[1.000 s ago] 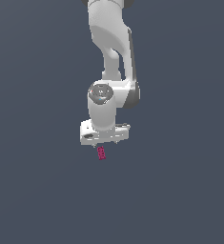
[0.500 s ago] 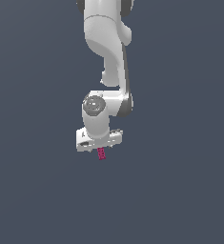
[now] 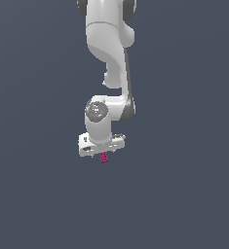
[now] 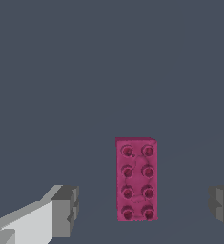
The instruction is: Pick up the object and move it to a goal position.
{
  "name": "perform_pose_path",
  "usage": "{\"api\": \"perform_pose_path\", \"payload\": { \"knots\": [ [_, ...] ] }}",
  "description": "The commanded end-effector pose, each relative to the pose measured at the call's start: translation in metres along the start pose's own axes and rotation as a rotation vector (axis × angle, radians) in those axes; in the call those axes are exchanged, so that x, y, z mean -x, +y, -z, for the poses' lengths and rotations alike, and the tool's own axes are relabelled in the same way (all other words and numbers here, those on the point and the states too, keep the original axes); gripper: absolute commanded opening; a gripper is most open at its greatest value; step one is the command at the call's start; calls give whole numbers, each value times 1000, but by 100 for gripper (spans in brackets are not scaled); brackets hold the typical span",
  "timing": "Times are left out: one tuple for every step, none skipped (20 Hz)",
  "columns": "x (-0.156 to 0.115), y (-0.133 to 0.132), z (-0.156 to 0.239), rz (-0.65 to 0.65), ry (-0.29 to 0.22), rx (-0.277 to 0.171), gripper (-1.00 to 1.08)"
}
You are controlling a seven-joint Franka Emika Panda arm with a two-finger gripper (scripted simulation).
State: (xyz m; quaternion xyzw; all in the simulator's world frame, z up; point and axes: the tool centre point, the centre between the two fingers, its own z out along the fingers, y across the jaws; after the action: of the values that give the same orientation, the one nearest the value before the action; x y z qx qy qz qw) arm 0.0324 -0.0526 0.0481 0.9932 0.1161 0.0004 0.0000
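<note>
Right now your arm [image 3: 109, 58] reaches straight down over the plain grey floor [image 3: 33, 194], wrist vertical, which suits a top-down pick. Your gripper [image 3: 103, 151] hangs just above the block [image 3: 104, 157], and the wrist view shows why it sits there: the two fingers [image 4: 63, 209] are spread wide, one on each side of the block [image 4: 136, 178], neither touching it, so nothing is grasped. The studded block lies flat between them, nearer one finger than the other; you would likely want to centre, descend and close across its short sides.
</note>
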Motion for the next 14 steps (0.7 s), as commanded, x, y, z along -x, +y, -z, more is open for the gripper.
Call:
{"api": "perform_pose_path", "payload": {
  "knots": [
    [1,0,-13,1,-1,0,100],
    [1,0,-19,1,-1,0,100],
    [1,0,-23,2,-1,0,100],
    [1,0,-27,2,-1,0,100],
    [1,0,-30,2,-1,0,100],
    [1,0,-33,2,-1,0,100],
    [1,0,-35,3,-1,0,100],
    [0,0,-36,3,-1,0,100],
    [0,0,-36,3,-1,0,100],
    [0,0,-36,3,-1,0,100],
    [0,0,-36,3,-1,0,-100],
    [0,0,-36,3,-1,0,-100],
    [0,0,-36,3,-1,0,-100],
    [0,0,-36,3,-1,0,-100]
  ]
}}
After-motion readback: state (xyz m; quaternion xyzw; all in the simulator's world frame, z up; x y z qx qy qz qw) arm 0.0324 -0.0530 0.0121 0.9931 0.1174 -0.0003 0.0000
